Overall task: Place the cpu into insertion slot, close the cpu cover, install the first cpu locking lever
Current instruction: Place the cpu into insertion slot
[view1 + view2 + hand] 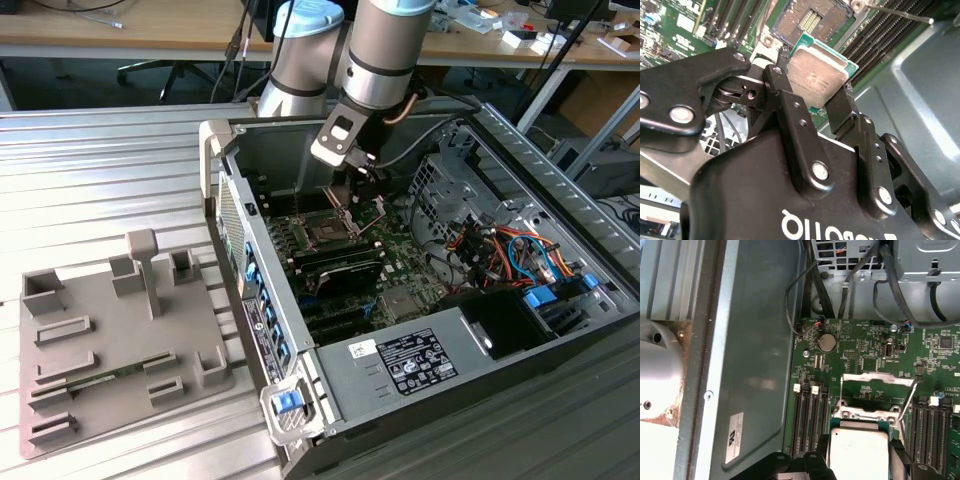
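Note:
My gripper [809, 92] is shut on the cpu [819, 75], a thin square chip with a silvery top, pinched by two opposite edges between black fingers [790, 115]. The chip hangs just above the insertion slot [812, 20], a dark square socket on the green motherboard. In the first wrist view the cpu [858, 447] sits over the near edge of the insertion slot [860, 415], and the cpu cover [877, 382] stands raised open behind it. A thin locking lever [907, 400] sticks up beside the socket. In the exterior view my gripper [346, 196] hovers over the insertion slot [328, 232].
The open computer case [560, 200] has tall metal walls around the motherboard. Memory slots [810, 420] flank the socket, and cables [500, 245] and a power supply [420, 360] lie toward the exterior view's right. A grey fixture plate [110, 340] lies outside the case.

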Action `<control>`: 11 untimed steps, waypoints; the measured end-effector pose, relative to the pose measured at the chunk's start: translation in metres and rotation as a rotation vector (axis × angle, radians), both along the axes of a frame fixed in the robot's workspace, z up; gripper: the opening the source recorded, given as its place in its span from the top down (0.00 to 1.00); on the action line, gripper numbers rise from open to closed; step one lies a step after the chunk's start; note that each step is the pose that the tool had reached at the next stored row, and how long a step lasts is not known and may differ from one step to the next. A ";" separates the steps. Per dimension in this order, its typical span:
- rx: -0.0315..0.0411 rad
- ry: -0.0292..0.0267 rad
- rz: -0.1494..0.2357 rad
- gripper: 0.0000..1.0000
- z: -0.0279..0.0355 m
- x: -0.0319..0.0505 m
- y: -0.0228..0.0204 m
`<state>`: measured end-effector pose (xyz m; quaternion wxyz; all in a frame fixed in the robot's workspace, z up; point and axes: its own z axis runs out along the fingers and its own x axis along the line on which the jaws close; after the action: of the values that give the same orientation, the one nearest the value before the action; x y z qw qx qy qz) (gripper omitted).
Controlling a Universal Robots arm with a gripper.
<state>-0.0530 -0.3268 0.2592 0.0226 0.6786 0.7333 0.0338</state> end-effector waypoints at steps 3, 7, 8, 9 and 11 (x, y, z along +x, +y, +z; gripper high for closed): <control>0.0000 0.0000 0.000 0.45 -0.0005 -0.0001 -0.0051; 0.0002 -0.0002 0.000 0.45 -0.0034 -0.0009 -0.0091; 0.0000 -0.0001 0.000 0.45 -0.0041 -0.0011 -0.0093; -0.0001 -0.0001 0.000 0.45 -0.0050 -0.0014 -0.0093; -0.0001 0.0000 0.000 0.45 -0.0056 -0.0017 -0.0093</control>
<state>-0.0547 -0.3361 0.2535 0.0227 0.6786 0.7334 0.0338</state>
